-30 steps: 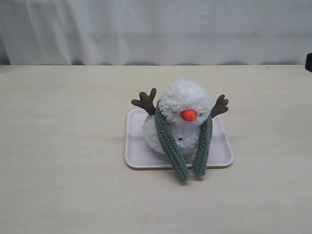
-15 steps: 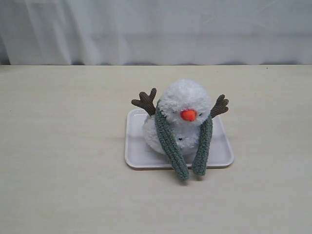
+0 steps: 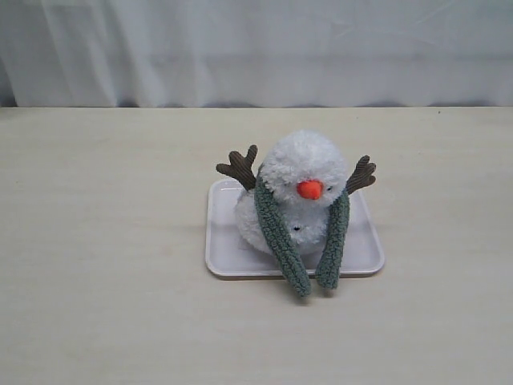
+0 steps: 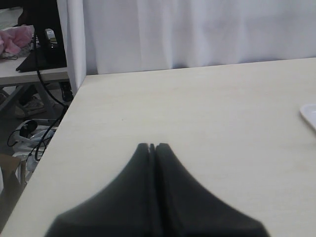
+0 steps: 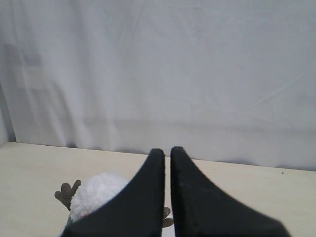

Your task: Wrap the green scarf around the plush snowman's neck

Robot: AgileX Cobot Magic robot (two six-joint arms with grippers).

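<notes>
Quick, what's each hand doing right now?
Left hand: closed, holding nothing.
Right hand: closed, holding nothing.

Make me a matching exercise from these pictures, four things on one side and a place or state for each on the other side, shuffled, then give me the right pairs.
Things:
1. green scarf
2. plush snowman
3. tray
4. left gripper

Places or states:
A. white, lying flat on the table
B. shut, holding nothing
C. draped, two ends hanging down in front
D. fluffy, sitting upright

Pairs: 1-C, 2-D, 3-A, 4-B
</notes>
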